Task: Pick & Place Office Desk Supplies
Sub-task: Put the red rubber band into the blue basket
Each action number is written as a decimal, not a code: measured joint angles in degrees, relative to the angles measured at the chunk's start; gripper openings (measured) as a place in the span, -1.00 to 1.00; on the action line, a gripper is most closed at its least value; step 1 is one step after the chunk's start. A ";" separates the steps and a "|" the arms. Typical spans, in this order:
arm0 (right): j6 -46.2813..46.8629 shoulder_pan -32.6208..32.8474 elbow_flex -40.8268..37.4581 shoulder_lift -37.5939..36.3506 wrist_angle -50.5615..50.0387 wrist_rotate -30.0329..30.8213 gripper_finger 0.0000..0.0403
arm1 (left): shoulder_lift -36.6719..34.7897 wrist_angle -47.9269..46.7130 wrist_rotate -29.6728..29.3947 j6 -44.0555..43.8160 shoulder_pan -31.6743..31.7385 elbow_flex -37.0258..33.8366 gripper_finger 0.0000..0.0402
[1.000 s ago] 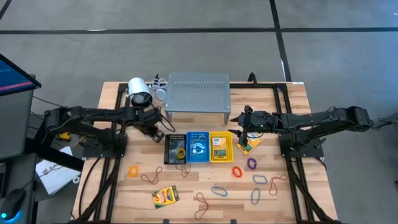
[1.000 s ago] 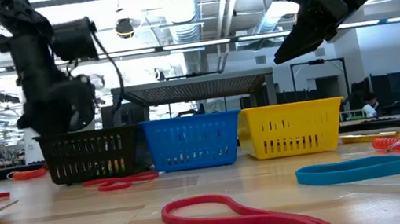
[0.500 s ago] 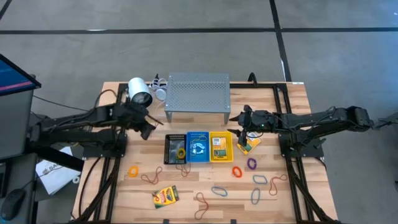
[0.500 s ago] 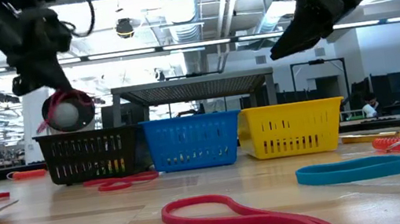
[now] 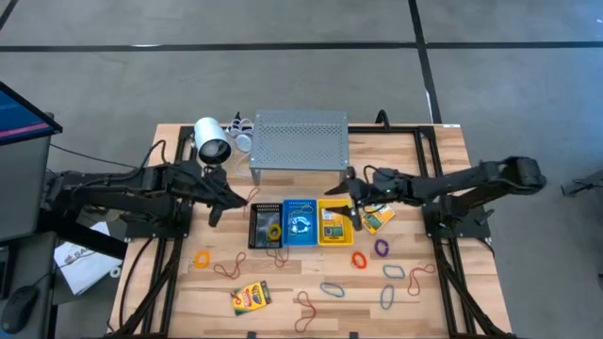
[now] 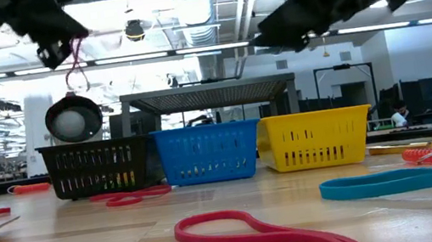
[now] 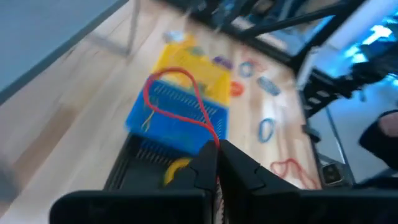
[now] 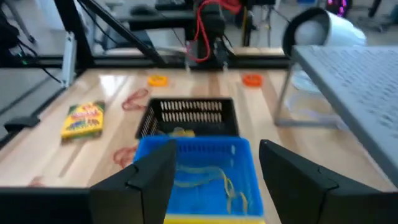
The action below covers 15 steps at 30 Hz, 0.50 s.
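High view — three baskets in a row on the surface (image 5: 170, 141): one black basket (image 5: 265, 226), one blue basket (image 5: 300, 222), one yellow basket (image 5: 334, 221), with two crayon boxes, one (image 5: 251, 297) near the front edge and one (image 5: 376, 218) just beside the yellow basket. Left end effector (image 5: 215, 213), fingers pinched together on one red rubber band (image 7: 180, 102) dangling in the air, sits left of the black basket; right end effector (image 5: 350, 200), fingers apart and holding nothing, hangs above the yellow basket's back corner. Loose loops on the surface number about nine — orange, brown, blue, purple.
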 joint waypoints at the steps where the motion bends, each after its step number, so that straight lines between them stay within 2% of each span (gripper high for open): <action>1: 0.32 -0.01 0.00 2.11 3.23 -0.59 0.11 | 0.70 2.38 -0.02 0.70 -0.79 0.02 -0.99; 8: 2.13 -0.15 0.91 15.37 25.87 -5.77 0.11 | 7.79 13.77 -0.08 7.57 -4.36 0.02 -0.99; 12: 3.03 -0.15 4.41 20.36 32.15 -5.99 0.11 | 12.51 20.30 -0.05 10.32 -4.64 0.04 -0.99; 15: 3.45 -0.15 8.00 23.03 32.74 -7.97 0.11 | 15.62 24.34 -0.07 12.10 -4.64 0.02 -0.99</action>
